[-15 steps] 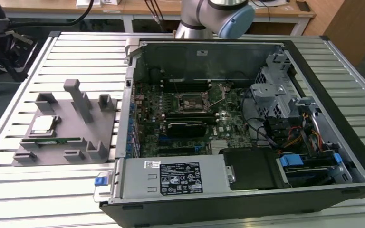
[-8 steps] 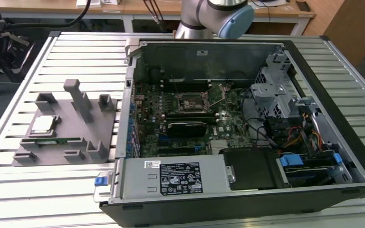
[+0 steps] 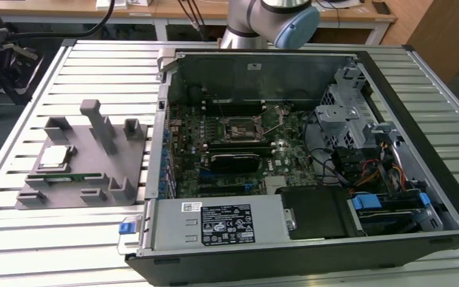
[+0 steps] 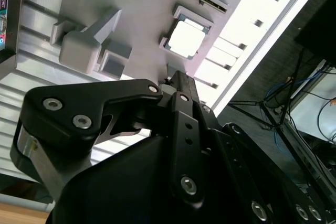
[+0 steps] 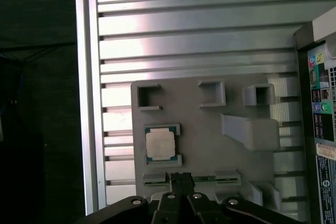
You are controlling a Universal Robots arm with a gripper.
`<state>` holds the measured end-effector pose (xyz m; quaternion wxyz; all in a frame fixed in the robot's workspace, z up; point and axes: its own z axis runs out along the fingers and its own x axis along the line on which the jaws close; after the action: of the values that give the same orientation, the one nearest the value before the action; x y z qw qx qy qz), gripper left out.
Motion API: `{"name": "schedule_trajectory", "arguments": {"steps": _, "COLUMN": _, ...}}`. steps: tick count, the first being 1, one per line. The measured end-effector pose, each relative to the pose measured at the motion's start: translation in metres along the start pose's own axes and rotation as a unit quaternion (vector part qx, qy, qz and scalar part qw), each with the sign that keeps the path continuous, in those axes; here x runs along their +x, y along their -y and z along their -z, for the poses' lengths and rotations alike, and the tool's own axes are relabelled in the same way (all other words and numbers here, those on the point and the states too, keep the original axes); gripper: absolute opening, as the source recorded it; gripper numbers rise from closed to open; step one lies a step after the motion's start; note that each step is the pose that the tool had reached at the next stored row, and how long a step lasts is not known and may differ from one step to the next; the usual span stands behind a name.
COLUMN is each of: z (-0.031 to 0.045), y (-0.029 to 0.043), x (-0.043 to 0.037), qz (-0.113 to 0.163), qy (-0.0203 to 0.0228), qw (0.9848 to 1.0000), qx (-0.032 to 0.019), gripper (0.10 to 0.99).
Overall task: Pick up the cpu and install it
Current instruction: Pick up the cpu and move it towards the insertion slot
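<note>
Exterior view: cpu [image 3: 54, 156] lies flat in a pocket on the grey fixture plate [image 3: 86, 166], at approx 9 o'clock from the open pc case [image 3: 253, 72]. The plate sits on the slatted table [image 3: 78, 72], just beside the case wall. The board's socket [image 3: 244, 128] is inside the case, well apart from the chip.

First wrist view: gripper [image 5: 181, 182] hangs over the plate edge by the memory stick [image 5: 207, 178]. Fingers look pressed together w/ nothing between them. The cpu is still well below the fingertips and a bit off their line. It's square, so no long axis.

Second wrist view: the chip shows as a bright square ahead of the finger. Raised frame around it, plate posts nearby, otherwise open room above.
</note>
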<state>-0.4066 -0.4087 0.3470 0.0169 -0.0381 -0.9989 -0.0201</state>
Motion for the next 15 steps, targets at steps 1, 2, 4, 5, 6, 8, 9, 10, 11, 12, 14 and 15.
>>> {"name": "schedule_trajectory", "arguments": {"steps": 1, "z": -0.0009, "y": 0.0002, "x": 0.0, "qz": 0.0, "qy": 0.0009, "qw": 1.0, "qx": 0.0, "gripper": 0.106}}
{"name": "schedule_trajectory", "arguments": {"steps": 2, "z": -0.0015, "y": 0.0007, "x": 0.0, "qz": 0.0, "qy": 0.0015, "qw": 1.0, "qx": -0.0009, "gripper": 0.106}}
{"name": "schedule_trajectory", "arguments": {"steps": 4, "z": -0.0026, "y": 0.0013, "x": 0.0001, "qz": 0.0, "qy": 0.002, "qw": 1.0, "qx": -0.0042, "gripper": 0.106}}
{"name": "schedule_trajectory", "arguments": {"steps": 5, "z": -0.003, "y": 0.0015, "x": 0.0, "qz": 0.0, "qy": 0.002, "qw": 1.0, "qx": -0.0049, "gripper": 0.106}}
{"name": "schedule_trajectory", "arguments": {"steps": 6, "z": -0.0032, "y": 0.0019, "x": 0.0, "qz": 0.0, "qy": 0.0019, "qw": 1.0, "qx": -0.0055, "gripper": 0.106}}
{"name": "schedule_trajectory", "arguments": {"steps": 8, "z": -0.0038, "y": 0.0026, "x": -0.0001, "qz": 0.0, "qy": 0.0019, "qw": 1.0, "qx": -0.0066, "gripper": 0.106}}
{"name": "schedule_trajectory", "arguments": {"steps": 9, "z": -0.0042, "y": 0.0029, "x": -0.0001, "qz": 0.0, "qy": 0.0019, "qw": 1.0, "qx": -0.0068, "gripper": 0.106}}
{"name": "schedule_trajectory", "arguments": {"steps": 10, "z": -0.0045, "y": 0.0032, "x": -0.0002, "qz": 0.0, "qy": 0.0019, "qw": 1.0, "qx": -0.007, "gripper": 0.106}}
{"name": "schedule_trajectory", "arguments": {"steps": 11, "z": -0.0048, "y": 0.0037, "x": -0.0002, "qz": 0.0, "qy": 0.0017, "qw": 1.0, "qx": -0.0074, "gripper": 0.114}}
{"name": "schedule_trajectory", "arguments": {"steps": 12, "z": -0.0053, "y": 0.0042, "x": -0.0002, "qz": 0.0, "qy": 0.0016, "qw": 1.0, "qx": -0.0083, "gripper": 0.114}}
{"name": "schedule_trajectory", "arguments": {"steps": 14, "z": -0.0063, "y": 0.0051, "x": -0.0003, "qz": 0.0, "qy": 0.0015, "qw": 0.9999, "qx": -0.0101, "gripper": 0.231}}
{"name": "schedule_trajectory", "arguments": {"steps": 15, "z": -0.0069, "y": 0.0057, "x": -0.0004, "qz": 0.001, "qy": 0.0014, "qw": 0.9999, "qx": -0.0112, "gripper": 0.231}}
